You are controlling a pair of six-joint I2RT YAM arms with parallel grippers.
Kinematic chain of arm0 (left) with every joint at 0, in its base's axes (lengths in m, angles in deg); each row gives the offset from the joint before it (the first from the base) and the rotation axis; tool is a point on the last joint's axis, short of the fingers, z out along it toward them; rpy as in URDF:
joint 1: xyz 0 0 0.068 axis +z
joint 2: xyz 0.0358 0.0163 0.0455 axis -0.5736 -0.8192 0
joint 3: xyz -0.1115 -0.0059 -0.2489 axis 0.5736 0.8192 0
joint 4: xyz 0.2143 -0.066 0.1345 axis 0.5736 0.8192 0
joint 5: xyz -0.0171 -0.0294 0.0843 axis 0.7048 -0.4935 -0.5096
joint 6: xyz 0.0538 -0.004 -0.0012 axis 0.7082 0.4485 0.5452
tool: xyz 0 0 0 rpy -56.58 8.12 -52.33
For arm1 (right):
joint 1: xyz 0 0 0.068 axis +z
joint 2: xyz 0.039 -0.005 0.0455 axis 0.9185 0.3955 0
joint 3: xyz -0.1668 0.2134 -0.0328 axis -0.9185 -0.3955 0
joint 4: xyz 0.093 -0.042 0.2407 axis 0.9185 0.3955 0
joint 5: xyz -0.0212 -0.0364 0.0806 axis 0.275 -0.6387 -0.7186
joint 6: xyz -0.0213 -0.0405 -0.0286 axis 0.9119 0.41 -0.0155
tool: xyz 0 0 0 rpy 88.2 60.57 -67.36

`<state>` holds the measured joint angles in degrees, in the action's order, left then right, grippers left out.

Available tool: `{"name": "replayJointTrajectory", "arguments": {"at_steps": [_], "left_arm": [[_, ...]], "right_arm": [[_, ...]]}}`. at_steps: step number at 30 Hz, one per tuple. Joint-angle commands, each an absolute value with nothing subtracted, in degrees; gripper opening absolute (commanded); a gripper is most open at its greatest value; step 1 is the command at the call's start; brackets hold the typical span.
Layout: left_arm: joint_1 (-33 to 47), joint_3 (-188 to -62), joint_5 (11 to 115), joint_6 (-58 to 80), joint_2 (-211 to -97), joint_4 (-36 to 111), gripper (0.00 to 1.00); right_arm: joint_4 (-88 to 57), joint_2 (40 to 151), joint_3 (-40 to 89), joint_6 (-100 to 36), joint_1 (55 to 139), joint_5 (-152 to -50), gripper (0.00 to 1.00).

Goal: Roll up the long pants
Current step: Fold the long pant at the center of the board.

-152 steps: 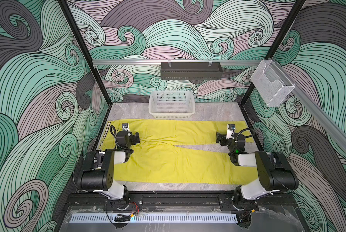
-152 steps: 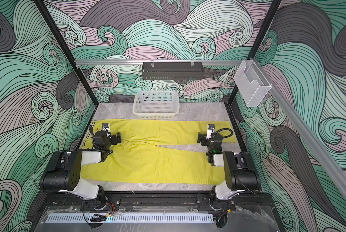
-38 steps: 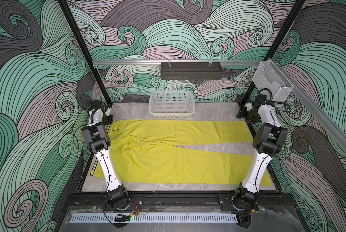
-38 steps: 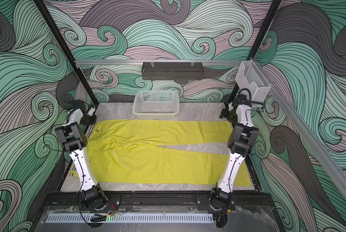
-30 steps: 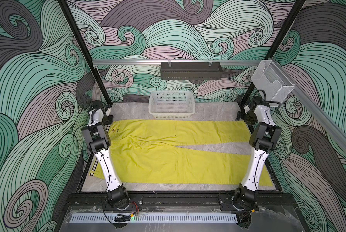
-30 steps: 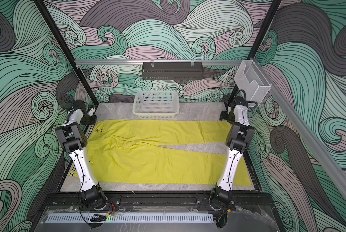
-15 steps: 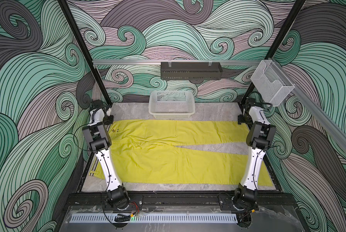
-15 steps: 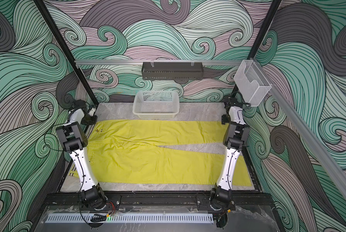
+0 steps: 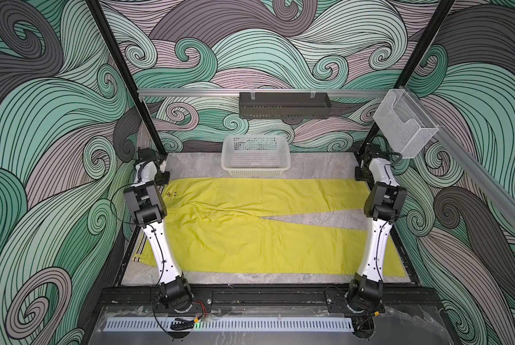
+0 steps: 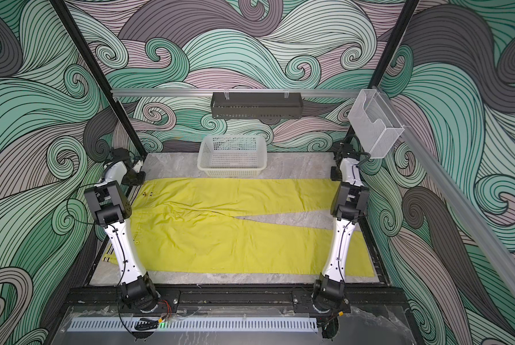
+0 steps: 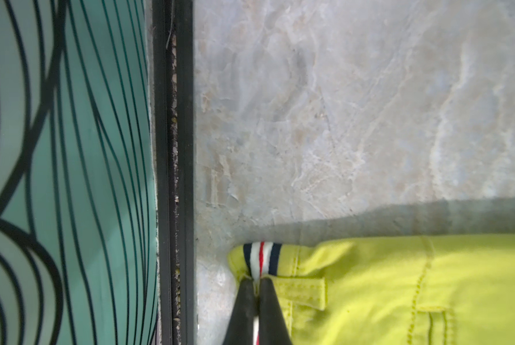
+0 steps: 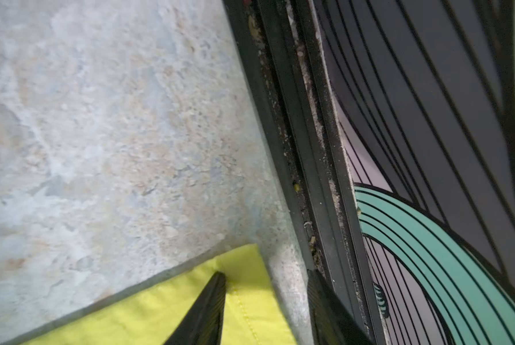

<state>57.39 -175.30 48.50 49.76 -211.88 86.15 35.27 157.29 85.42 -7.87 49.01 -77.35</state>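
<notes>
The long pants lie flat across the table in both top views, bright yellow-green, waistband to the left and legs running right. My left gripper is shut on the far waistband corner, pinching its dark, white and red stripes. My right gripper is at the far leg's hem corner, jaws apart. One finger lies on the fabric. The other is beside the black frame rail.
A white basket stands at the back centre, just beyond the pants. A black tray hangs on the rear rail, and a clear wire holder on the right rail. Black frame rails edge the table close to both grippers.
The right arm has swung outward and down onto the far hem corner, and its jaws have narrowed. The left arm has moved over and down, and its jaws have shut on the waistband corner.
</notes>
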Motion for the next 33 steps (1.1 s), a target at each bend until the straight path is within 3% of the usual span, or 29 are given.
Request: {"name": "replayJointTrajectory", "arguments": {"at_steps": [1, 8, 19, 33], "left_arm": [[56.8, -174.5, 47.6, 50.3, -210.7, 88.4, 0.00], [56.6, -174.3, 47.6, 49.9, -210.1, 88.7, 0.00], [56.4, -169.3, 47.4, 47.1, -202.8, 85.1, 0.00], [56.8, -146.7, 46.2, 47.8, -180.0, 69.7, 0.00]], "right_arm": [[36.2, 159.7, 86.0, -8.9, 48.5, -78.9, 0.35], [37.1, 159.7, 86.0, -8.9, 48.5, -79.6, 0.00], [37.3, 152.7, 81.8, -11.0, 50.6, -85.6, 0.00], [21.8, 123.1, 54.8, -7.8, 54.7, -79.0, 0.00]]}}
